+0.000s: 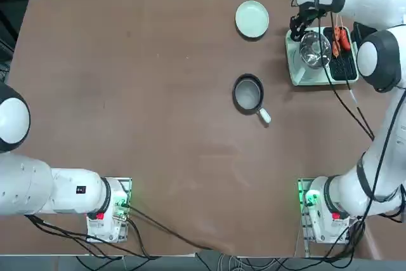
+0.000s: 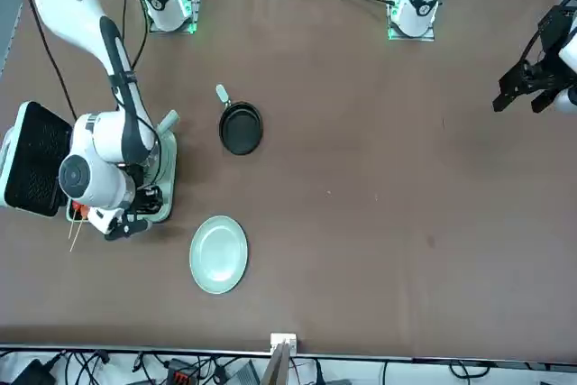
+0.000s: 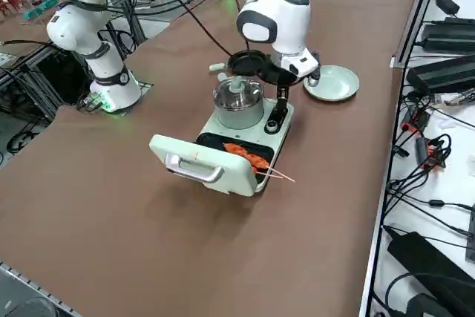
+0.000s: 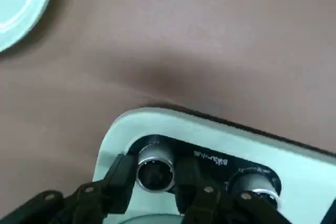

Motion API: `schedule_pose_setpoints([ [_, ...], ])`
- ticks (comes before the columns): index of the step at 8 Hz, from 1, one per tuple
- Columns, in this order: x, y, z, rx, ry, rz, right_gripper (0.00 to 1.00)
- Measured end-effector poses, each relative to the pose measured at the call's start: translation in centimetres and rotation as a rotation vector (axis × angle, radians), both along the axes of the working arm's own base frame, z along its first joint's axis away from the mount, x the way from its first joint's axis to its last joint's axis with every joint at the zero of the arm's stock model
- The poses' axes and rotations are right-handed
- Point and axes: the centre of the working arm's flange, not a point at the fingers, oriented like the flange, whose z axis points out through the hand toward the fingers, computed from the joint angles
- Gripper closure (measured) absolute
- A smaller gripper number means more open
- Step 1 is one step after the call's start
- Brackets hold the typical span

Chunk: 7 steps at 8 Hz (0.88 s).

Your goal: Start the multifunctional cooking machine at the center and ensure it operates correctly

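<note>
The pale mint-green rectangular cooking machine [image 1: 303, 74] sits at the far right of the brown surface [image 1: 139, 93], not at its centre. Its round glass-lidded pot [image 3: 237, 96] stands beside a black grill plate [image 3: 223, 143] carrying orange food on thin skewers [image 3: 249, 157], and the hinged lid [image 3: 199, 164] is folded open and stands tilted up. On the machine's black control strip are two silver-faced knobs [image 4: 155, 167]. The right arm's end effector [image 4: 153, 186] is down at that strip, its two black fingers [image 4: 122, 178] set narrowly apart on either side of one knob; whether they actually press it cannot be told. Near the machine, toward the middle of the surface, lies a small dark frying pan with a white handle [image 1: 248, 93]. A round pale green plate [image 1: 252, 19] rests farther away, just left of the machine.
</note>
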Motion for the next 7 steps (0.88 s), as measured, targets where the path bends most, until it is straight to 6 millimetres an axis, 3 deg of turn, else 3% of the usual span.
schedule_pose_setpoints([
  [6,0.07,-0.05,-0.08,0.020,0.010,0.216,0.54],
  [7,0.01,-0.48,-0.59,0.018,0.019,0.222,0.39],
])
